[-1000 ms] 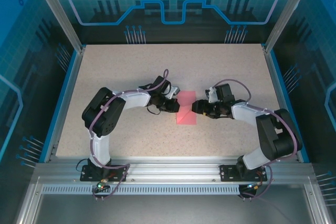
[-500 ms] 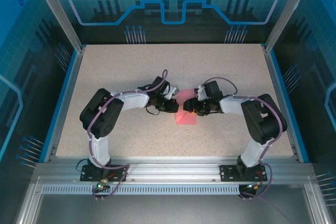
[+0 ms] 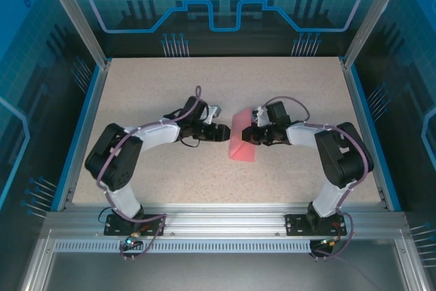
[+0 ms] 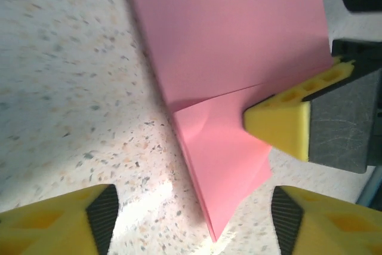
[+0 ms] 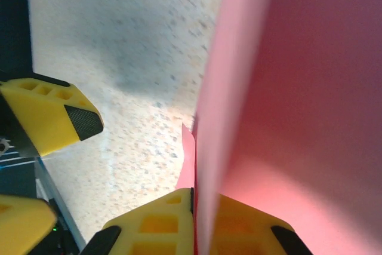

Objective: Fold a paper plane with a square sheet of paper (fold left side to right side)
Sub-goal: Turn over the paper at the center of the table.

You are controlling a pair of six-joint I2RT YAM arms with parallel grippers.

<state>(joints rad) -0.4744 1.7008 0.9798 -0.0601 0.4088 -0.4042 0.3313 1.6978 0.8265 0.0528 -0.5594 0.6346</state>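
Note:
The pink sheet of paper [image 3: 240, 148] lies mid-table, folded over in layers, with one flap raised. In the left wrist view the paper [image 4: 227, 40] shows a crease and a pointed corner toward me. My right gripper [image 3: 250, 134] is shut on the paper's right edge; its yellow fingers [image 5: 155, 222] pinch the sheet [image 5: 298, 88], which rises steeply from them. That right fingertip [image 4: 280, 123] presses on the paper. My left gripper [image 3: 219, 132] stands open just left of the sheet, its pads [image 4: 101, 216] apart and the paper's tip between them untouched. A paper plane is in the making.
The speckled tabletop [image 3: 150, 86] is bordered by blue rails and aluminium posts [image 3: 75, 18]. Both arms bend inward and meet at the centre. My left gripper's fingers [image 5: 54, 117] sit close to the right gripper.
My left gripper has opened and drawn back to the left off the paper. My right gripper has closed on the paper's right edge, and the sheet's flap now stands higher.

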